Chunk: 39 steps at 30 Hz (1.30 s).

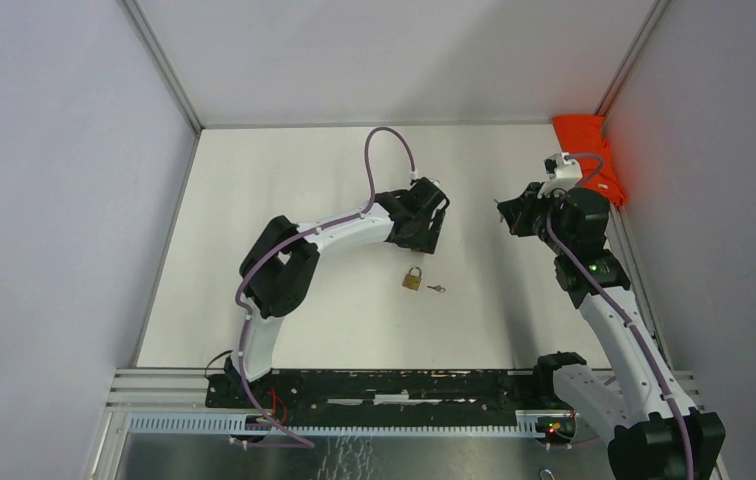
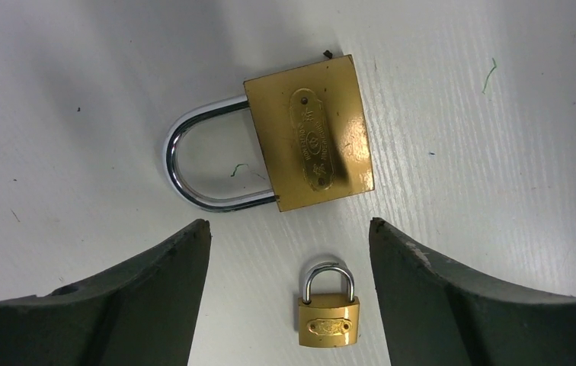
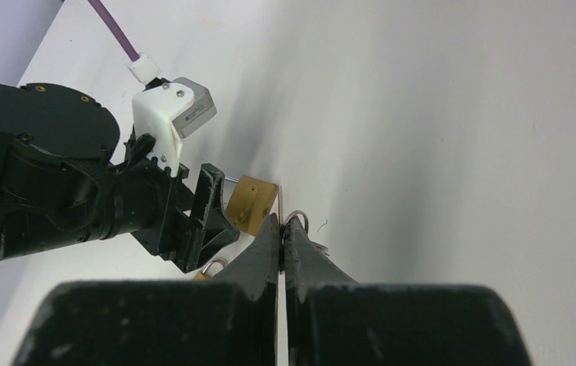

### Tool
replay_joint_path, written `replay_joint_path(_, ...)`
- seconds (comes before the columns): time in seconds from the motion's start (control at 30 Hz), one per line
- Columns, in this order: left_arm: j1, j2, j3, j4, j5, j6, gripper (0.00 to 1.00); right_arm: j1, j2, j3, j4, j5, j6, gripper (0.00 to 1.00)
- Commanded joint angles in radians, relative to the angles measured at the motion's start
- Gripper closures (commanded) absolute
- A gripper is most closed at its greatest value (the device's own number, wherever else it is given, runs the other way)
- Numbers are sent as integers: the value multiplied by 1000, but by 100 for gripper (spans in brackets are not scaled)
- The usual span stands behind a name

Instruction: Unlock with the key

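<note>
The large padlock [image 2: 308,133] lies flat on the table [image 2: 498,191] in the left wrist view. Its shackle points to the picture's left and its brass body to the right, just beyond the tips of the left gripper [image 2: 289,222]. That gripper is spread wide and holds nothing. A small padlock [image 2: 328,316] lies on the table between its fingers, touching neither. I see no key here, and the keyhole end faces away from the camera.

In the right wrist view the right gripper [image 3: 280,229] is clenched, tips pressed together. I cannot tell whether anything thin is pinched there. A wire ring [image 3: 298,221] peeps out just behind the tips. I take it for the key's, but the blade is hidden.

From overhead only one lock shows, near the middle of the table with its shackle toward the far side. I judge it to be the small one, with the large one covered by the left gripper. The key [image 1: 437,289] lies just beside the lock on the right arm's side, apart from it, with its long axis roughly crosswise. The left gripper is nearer both. The right is well apart, up and to the right. The key is too small for me to read which way its blade points.
</note>
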Motion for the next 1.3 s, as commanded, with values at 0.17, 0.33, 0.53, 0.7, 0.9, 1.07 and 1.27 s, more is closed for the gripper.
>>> replay_joint_path(0.17, -3, 53, 35, 51, 12, -8, 18, -12, -28, 9, 11, -11, -21, 100)
replay_joint_path(0.33, -4, 70, 61, 58, 18, 5, 18, -14, -27, 9, 14, -14, -21, 100)
replay_joint_path(0.53, -5, 51, 97, 37, 15, 6, 18, -16, -23, 18, 10, -13, -23, 100)
replay_joint_path(0.7, -4, 70, 102, 42, 17, 8, 18, -15, -21, 18, 17, -23, -18, 100)
replay_joint_path(0.9, -5, 130, 108, 61, 60, 25, 18, -15, -27, 17, 11, -17, -20, 100)
replay_joint_path(1.07, -5, 153, 96, 101, 74, 26, 18, -16, -33, 13, 9, -15, -23, 100)
replay_joint_path(1.27, -5, 182, 114, 42, 18, 23, 18, -16, -35, 10, 12, -15, -20, 100)
